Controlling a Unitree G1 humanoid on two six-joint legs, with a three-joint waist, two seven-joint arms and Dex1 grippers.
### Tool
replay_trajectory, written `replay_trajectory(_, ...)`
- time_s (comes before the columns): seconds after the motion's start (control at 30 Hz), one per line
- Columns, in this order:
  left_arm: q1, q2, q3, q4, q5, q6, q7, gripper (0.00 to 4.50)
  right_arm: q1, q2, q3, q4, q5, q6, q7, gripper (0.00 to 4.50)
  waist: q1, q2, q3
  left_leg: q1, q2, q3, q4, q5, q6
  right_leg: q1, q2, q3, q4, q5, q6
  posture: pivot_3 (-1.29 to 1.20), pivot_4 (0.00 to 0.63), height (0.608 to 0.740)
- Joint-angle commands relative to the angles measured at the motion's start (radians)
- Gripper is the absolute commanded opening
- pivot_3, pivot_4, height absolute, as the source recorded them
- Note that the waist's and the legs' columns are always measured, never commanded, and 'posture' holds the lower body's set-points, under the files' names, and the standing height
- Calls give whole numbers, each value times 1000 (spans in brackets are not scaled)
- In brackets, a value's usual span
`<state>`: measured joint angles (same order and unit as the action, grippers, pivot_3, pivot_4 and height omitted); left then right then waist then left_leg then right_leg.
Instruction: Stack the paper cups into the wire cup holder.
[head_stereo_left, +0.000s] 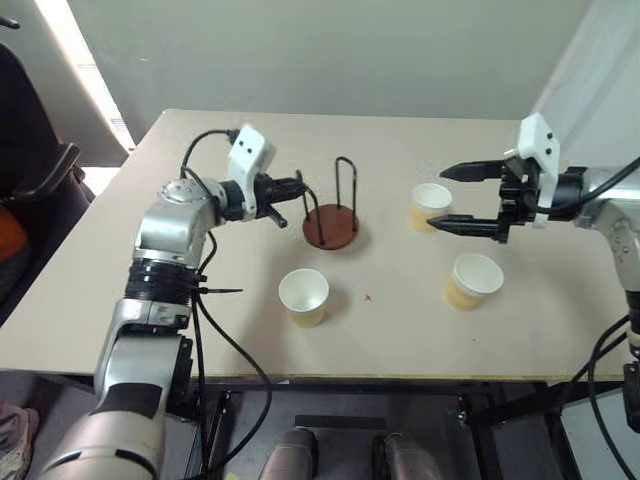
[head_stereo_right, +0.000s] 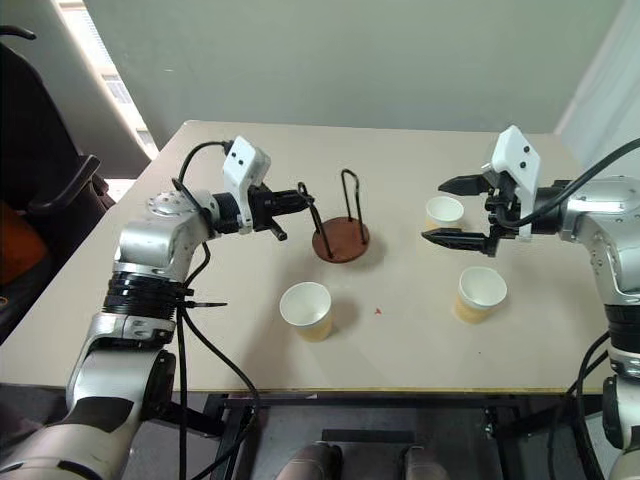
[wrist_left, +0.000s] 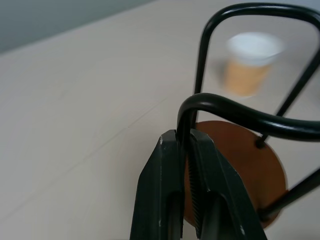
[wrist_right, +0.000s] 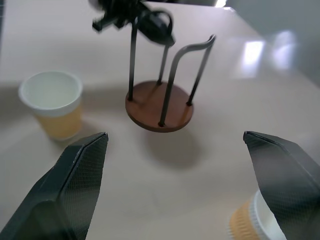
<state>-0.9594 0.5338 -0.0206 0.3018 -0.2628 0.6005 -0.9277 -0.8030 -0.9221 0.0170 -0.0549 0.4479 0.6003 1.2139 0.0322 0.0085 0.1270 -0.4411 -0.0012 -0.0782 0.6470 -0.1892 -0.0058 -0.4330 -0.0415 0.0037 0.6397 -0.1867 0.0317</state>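
Note:
The wire cup holder, a reddish-brown disc with two black wire loops, is at the table's middle. My left gripper is shut on the top of its nearer loop; the left wrist view shows the fingers clamped on the wire. In the right wrist view the holder casts an offset shadow, as if just off the table. Three paper cups stand upright: one in front of the holder, two to the right. My right gripper hovers open beside the farther right cup, holding nothing.
The beige table has bare room on its left half and along the back. A dark chair stands off the left edge. A small red speck lies between the front cups.

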Motion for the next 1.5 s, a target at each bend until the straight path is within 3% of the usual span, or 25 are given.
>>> replay_trajectory(0.03, 30, 17, -49, -238, -71, 95, -65, 35, 50, -76, -28, -76, 55, 13, 115, 4500, 3, 0, 0, 0, 0, 0, 0, 0, 0, 0, 0, 0, 0, 0, 0, 0, 150, 740)
replay_trajectory(0.23, 116, -2, -178, -436, -84, 180, -73, 35, 126, -122, -28, -140, 84, 49, 162, 4500, 1, 0, 0, 1, 0, 1, 1, -1, -1, 1, -1, 1, 0, -1, 1, 0, 150, 740)
replay_trajectory(0.63, 172, -52, -259, -360, -1, 131, 20, 35, 162, -136, -43, -182, 92, 67, 140, 4500, -2, 0, 0, 7, 0, 0, 1, -2, 10, 8, -1, 1, -2, -2, -3, 0, 150, 740)
replay_trajectory(0.8, 208, -18, -327, -369, 34, 140, -11, 35, 163, -137, -37, -188, 92, 68, 136, 4500, -1, 0, 0, 6, 0, 0, 1, -2, 10, 8, -1, 1, -5, 0, 1, 0, 150, 740)
replay_trajectory(0.9, 207, -24, -325, -363, 35, 152, -7, 803, 164, -143, -26, -186, 83, 63, 143, 4500, -1, 0, 0, 6, 0, 0, 1, -2, 9, 10, -1, 1, -6, 0, 1, 0, 150, 740)
replay_trajectory(1.17, 192, 1, -324, -374, 41, 125, -34, 3586, 186, -187, 22, -169, 1, 24, 157, 4500, 0, 0, 0, 5, 0, 0, 1, -3, 8, 10, -1, 1, -9, 1, 2, 0, 150, 740)
replay_trajectory(1.5, 143, 82, -234, -398, 8, 94, -99, 3586, 190, -235, 91, -101, -116, -48, 188, 4500, 0, 0, 0, 5, 0, 0, 1, -7, 12, 10, -1, 1, -10, 2, 4, 0, 150, 740)
